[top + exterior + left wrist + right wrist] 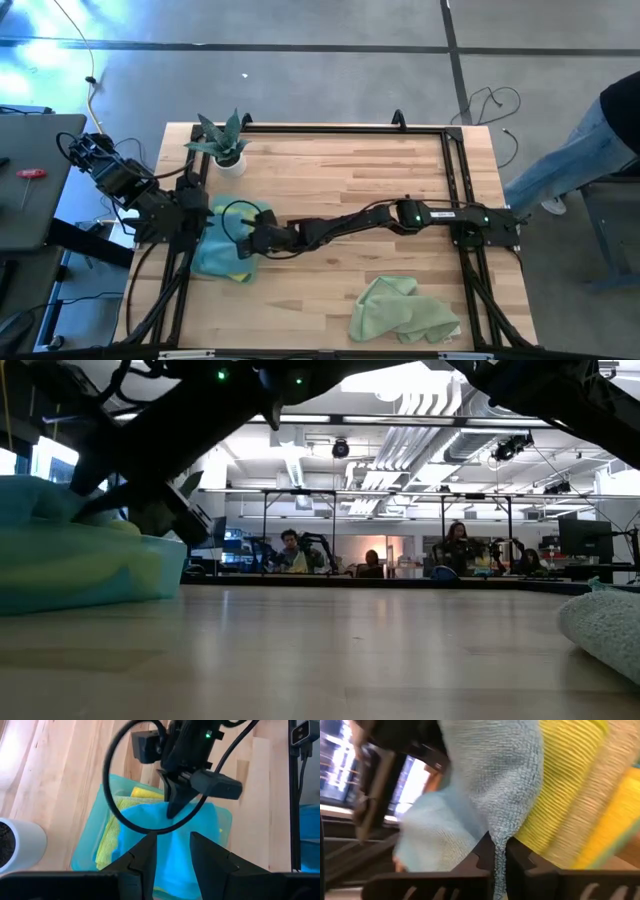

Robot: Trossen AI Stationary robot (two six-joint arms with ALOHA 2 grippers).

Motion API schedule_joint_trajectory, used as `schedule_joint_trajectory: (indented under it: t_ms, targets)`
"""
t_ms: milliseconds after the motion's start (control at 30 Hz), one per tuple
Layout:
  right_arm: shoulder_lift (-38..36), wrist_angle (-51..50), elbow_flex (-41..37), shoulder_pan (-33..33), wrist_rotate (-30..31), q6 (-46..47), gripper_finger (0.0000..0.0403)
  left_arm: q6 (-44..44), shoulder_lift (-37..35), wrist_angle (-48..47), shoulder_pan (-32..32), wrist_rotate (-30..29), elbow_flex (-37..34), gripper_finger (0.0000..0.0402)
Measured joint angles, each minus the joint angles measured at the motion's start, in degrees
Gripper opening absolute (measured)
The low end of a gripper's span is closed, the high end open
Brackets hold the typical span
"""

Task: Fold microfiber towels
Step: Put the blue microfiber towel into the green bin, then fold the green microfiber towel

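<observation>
The right arm stretches across the table (350, 170), its gripper (500, 862) fingers pinching the sky blue towel (490, 775) atop the stack; the left gripper (170, 852) fingers, spread, hover just beside.

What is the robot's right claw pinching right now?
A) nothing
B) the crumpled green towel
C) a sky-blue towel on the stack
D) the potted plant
C: the right gripper is shut on a fold of the sky-blue towel atop the yellow towel.

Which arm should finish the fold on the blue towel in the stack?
Right. The right gripper is already shut on the blue towel edge; the left gripper only hovers above it, fingers apart.
</observation>
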Motion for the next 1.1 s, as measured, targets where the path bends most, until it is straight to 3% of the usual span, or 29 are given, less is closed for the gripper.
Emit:
schedule_joint_trajectory:
  t_ms: [133, 367, 533, 867, 1100]
  targets:
    - [0.03, -2.07, -0.01, 0.02, -0.5, 0.04, 0.0037, -0.01, 0.01, -0.02, 0.0, -0.96, 0.0, 0.0106]
    - [0.03, -0.86, -0.01, -0.53, -2.31, -0.36, 0.0145, -0.02, 0.02, -0.08, 0.04, -1.53, 0.0, 0.0106]
    - [-1.96, -2.85, -0.05, -1.85, -4.46, -9.04, 0.0206, -0.13, 0.0, -0.17, 0.04, -1.53, 0.0, 0.0106]
    - [-15.11, -26.91, 0.04, -3.41, 0.98, -26.42, 0.0203, -0.04, 0.07, 1.13, 0.02, -3.67, -0.04, 0.0106]
    - [-20.77, -52.63, 0.01, -1.08, -6.85, -32.91, 0.02, -0.04, 0.33, 7.85, 0.02, -9.19, -0.07, 0.0106]
